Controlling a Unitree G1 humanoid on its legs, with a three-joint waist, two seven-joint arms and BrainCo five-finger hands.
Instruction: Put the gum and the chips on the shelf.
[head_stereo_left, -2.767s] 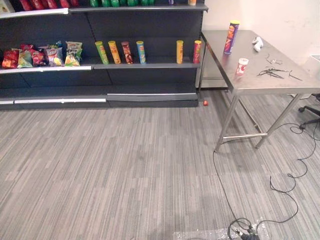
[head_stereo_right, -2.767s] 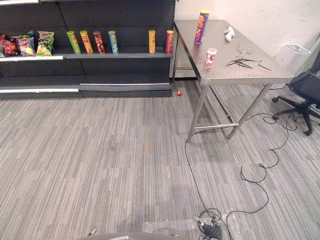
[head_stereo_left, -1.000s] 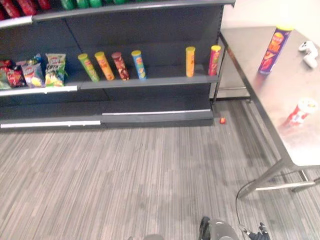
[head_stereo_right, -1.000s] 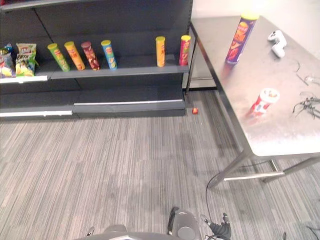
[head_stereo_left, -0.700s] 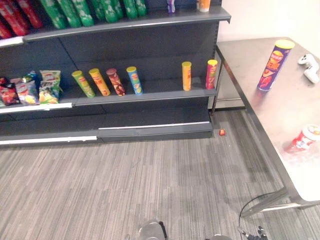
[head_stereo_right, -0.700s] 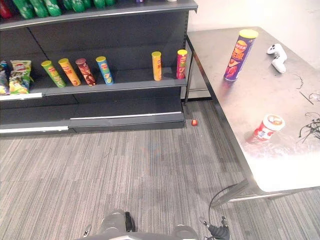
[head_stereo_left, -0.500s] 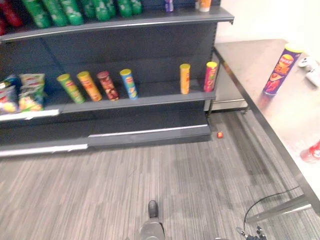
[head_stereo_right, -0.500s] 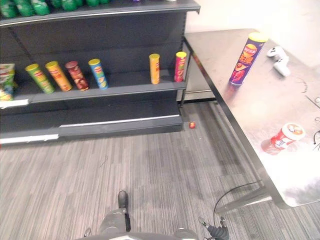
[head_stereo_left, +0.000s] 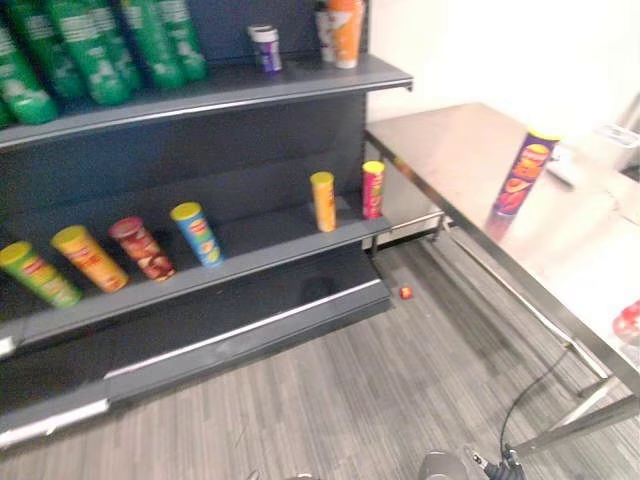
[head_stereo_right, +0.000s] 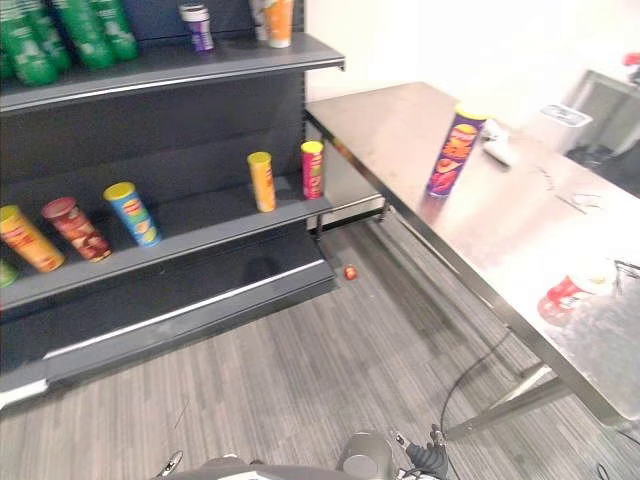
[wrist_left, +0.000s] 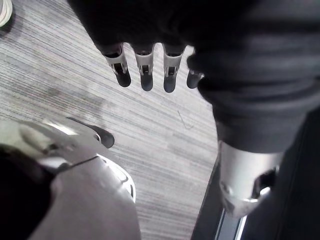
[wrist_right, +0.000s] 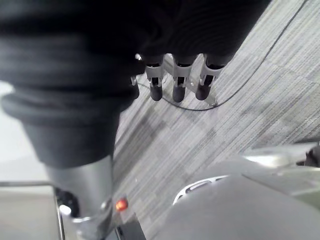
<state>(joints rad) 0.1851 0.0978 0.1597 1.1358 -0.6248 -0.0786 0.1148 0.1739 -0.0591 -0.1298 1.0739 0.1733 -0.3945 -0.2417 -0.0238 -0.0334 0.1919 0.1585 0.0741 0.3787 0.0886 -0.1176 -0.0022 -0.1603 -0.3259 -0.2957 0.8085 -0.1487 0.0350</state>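
Left robot hand (wrist_left: 146, 67), right robot hand (wrist_right: 180, 80) slack, empty; one chips can (head_stereo_right: 452, 152), one gum tub (head_stereo_right: 565, 297).

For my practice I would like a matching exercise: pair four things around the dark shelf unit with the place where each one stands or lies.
Things:
1. tall purple chips can
2. green plastic bottles
3. small red object
4. blue cylindrical can

Places:
A. grey carpet floor
B. steel table
C. top shelf
D. middle shelf

Pairs: 1-B, 2-C, 3-A, 4-D.
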